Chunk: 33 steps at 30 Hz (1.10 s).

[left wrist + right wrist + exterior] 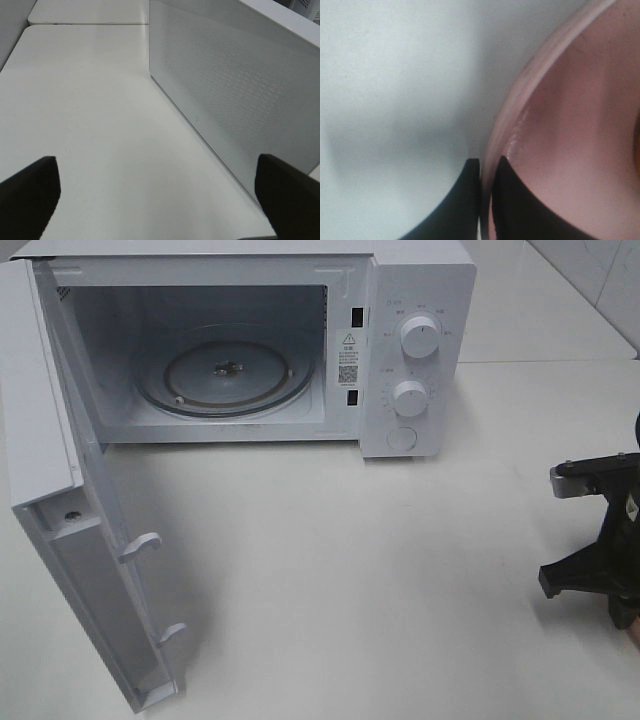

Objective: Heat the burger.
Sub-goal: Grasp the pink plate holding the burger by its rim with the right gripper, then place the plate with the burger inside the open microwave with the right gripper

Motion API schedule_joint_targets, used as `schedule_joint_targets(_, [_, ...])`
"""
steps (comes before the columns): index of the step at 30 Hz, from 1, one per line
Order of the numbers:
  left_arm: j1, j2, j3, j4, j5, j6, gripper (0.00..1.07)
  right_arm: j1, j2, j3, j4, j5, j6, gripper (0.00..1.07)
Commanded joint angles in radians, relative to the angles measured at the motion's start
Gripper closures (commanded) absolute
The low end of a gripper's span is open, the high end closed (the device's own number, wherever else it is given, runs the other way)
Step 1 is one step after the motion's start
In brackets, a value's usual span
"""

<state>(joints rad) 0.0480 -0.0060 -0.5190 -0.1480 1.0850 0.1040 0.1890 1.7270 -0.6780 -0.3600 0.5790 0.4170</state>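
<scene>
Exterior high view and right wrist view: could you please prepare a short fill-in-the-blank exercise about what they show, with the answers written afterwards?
1. The door of the microwave stands ____.
2. The front panel of the microwave carries ____ round knobs, one above the other.
3. The right hand is shut on the rim of a ____ plate.

Missing words: open; two; pink.
</scene>
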Motion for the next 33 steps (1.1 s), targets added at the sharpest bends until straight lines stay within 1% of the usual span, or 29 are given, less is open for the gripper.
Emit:
schedule_joint_targets(1, [0.0, -0.015, 0.004, -0.004, -0.016, 0.0, 0.09, 0.024, -0.009, 0.003, -0.023, 0.013, 0.034, 1.07])
schedule_joint_targets(3, [0.0, -0.015, 0.004, -0.004, -0.016, 0.0, 0.09, 0.037, -0.02, 0.003, -0.045, 0.021, 0.062, 1.07])
schedule_joint_targets(5, [0.0, -0.015, 0.004, -0.004, -0.016, 0.0, 0.09, 0.061, -0.036, 0.003, -0.095, 0.048, 0.114, 1.07])
schedule_joint_targets(6, [0.0, -0.015, 0.004, -0.004, -0.016, 0.0, 0.09, 0.061, -0.036, 0.003, -0.095, 0.048, 0.114, 1.07])
schedule_joint_targets(7, [0.0, -0.015, 0.004, -0.004, -0.016, 0.0, 0.09, 0.079, -0.046, 0.003, -0.136, 0.074, 0.151, 1.07])
schedule_joint_targets(10, [0.0, -0.015, 0.004, -0.004, -0.016, 0.0, 0.09, 0.104, -0.053, 0.003, -0.177, 0.104, 0.188, 1.07])
schedule_joint_targets(14, [0.0, -0.015, 0.004, -0.004, -0.016, 0.0, 0.09, 0.13, -0.056, 0.003, -0.193, 0.134, 0.202, 1.07])
schedule_joint_targets(17, [0.0, -0.015, 0.004, -0.004, -0.016, 0.0, 0.09, 0.166, -0.067, 0.003, -0.219, 0.156, 0.233, 1.07])
schedule_joint_targets(19, [0.0, -0.015, 0.004, -0.004, -0.016, 0.0, 0.09, 0.171, -0.071, 0.003, -0.228, 0.165, 0.241, 1.07])
schedule_joint_targets(24, [0.0, -0.015, 0.004, -0.004, -0.016, 0.0, 0.09, 0.218, -0.118, 0.003, -0.284, 0.217, 0.289, 1.07])
schedule_joint_targets(27, [0.0, -0.015, 0.004, -0.004, -0.016, 0.0, 0.09, 0.225, -0.126, 0.003, -0.287, 0.225, 0.291, 1.07])
schedule_joint_targets(33, [0.0, -0.015, 0.004, -0.004, -0.016, 0.0, 0.09, 0.277, -0.178, 0.016, -0.289, 0.251, 0.291, 1.07])
